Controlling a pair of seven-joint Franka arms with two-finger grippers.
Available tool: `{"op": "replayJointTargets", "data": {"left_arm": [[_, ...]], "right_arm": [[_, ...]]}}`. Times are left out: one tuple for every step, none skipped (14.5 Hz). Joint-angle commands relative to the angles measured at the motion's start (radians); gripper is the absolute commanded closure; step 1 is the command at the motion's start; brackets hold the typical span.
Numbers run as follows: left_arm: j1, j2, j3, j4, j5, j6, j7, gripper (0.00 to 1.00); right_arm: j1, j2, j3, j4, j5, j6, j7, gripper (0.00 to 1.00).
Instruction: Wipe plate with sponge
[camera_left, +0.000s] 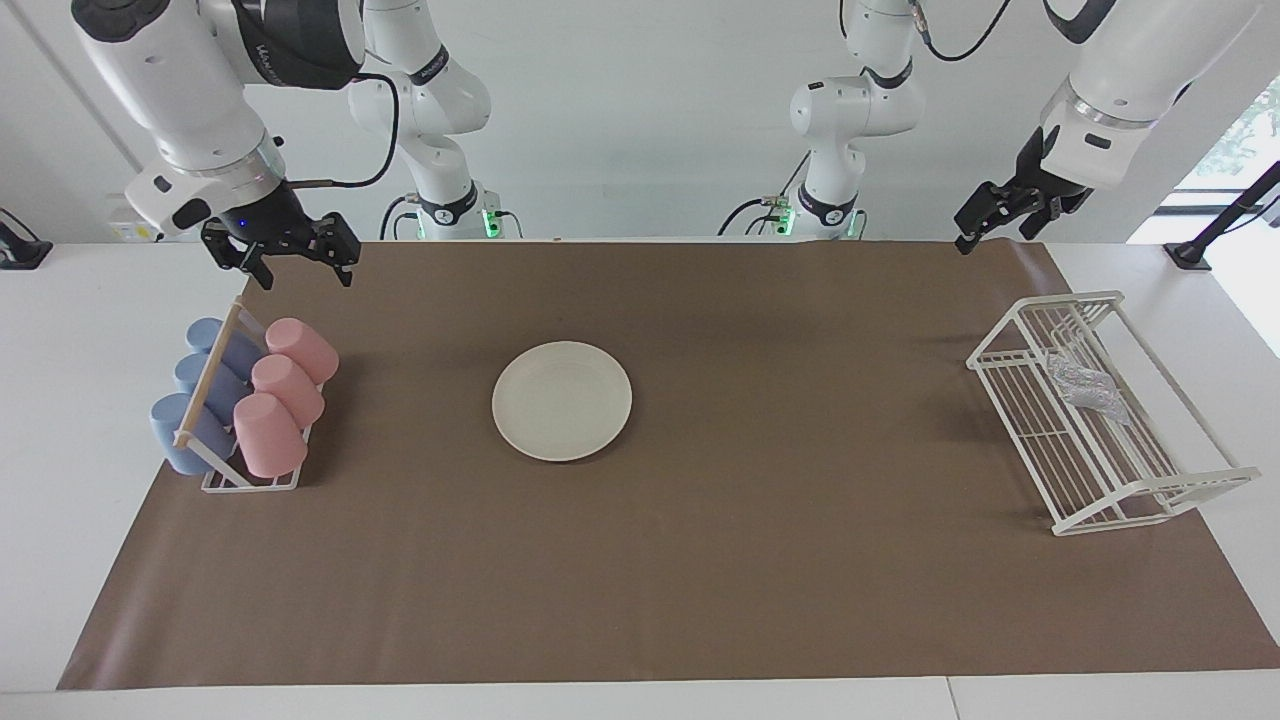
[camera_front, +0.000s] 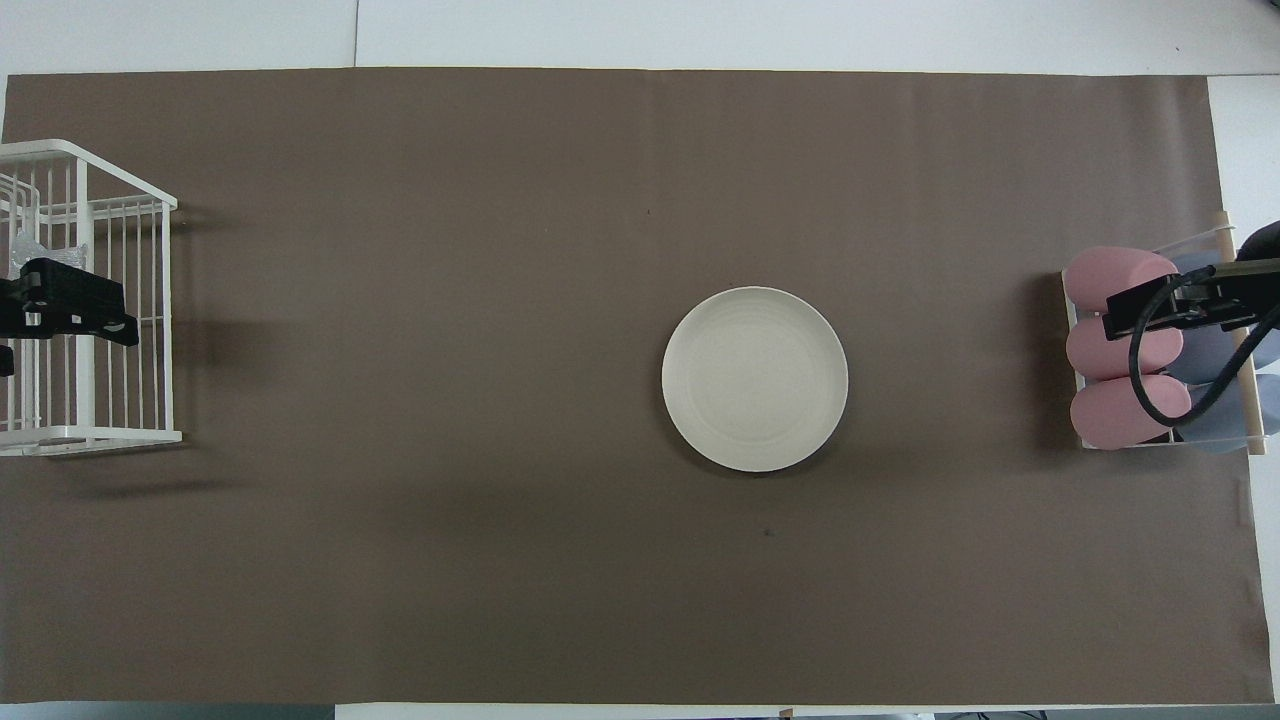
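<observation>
The cream-white plate (camera_left: 562, 400) lies flat and bare on the brown mat, near the middle of the table; it also shows in the overhead view (camera_front: 755, 378). The silvery mesh sponge (camera_left: 1085, 385) lies inside the white wire rack (camera_left: 1100, 470) at the left arm's end of the table. In the overhead view only a bit of the sponge (camera_front: 22, 248) shows beside the gripper. My left gripper (camera_left: 997, 235) hangs open and empty in the air over that rack (camera_front: 165, 320). My right gripper (camera_left: 300, 270) hangs open and empty over the cup holder.
A holder with three pink cups (camera_left: 285, 390) and three blue cups (camera_left: 195, 400) lying on their sides stands at the right arm's end of the table. The brown mat (camera_left: 800, 560) covers most of the table.
</observation>
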Motion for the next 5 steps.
{"op": "replayJointTargets", "data": {"left_arm": [[-0.003,-0.020,0.013,-0.019,-0.008,0.003,0.056,0.00],[-0.005,-0.020,0.013,-0.019,-0.007,0.003,0.062,0.00],[-0.006,-0.020,0.012,-0.019,-0.004,0.003,0.062,0.00],[-0.005,-0.020,0.010,-0.019,-0.003,0.002,0.061,0.00],[-0.006,-0.023,0.010,-0.019,-0.003,0.002,0.061,0.00]], "right_arm": [[-0.001,0.003,0.000,0.008,-0.001,-0.018,0.004,0.00],[-0.001,0.003,0.000,0.008,-0.001,-0.018,0.004,0.00],[-0.001,0.003,0.000,0.008,-0.001,-0.018,0.004,0.00],[-0.001,0.003,0.000,0.008,-0.001,-0.018,0.004,0.00],[-0.001,0.003,0.000,0.008,-0.001,-0.018,0.004,0.00]]}}
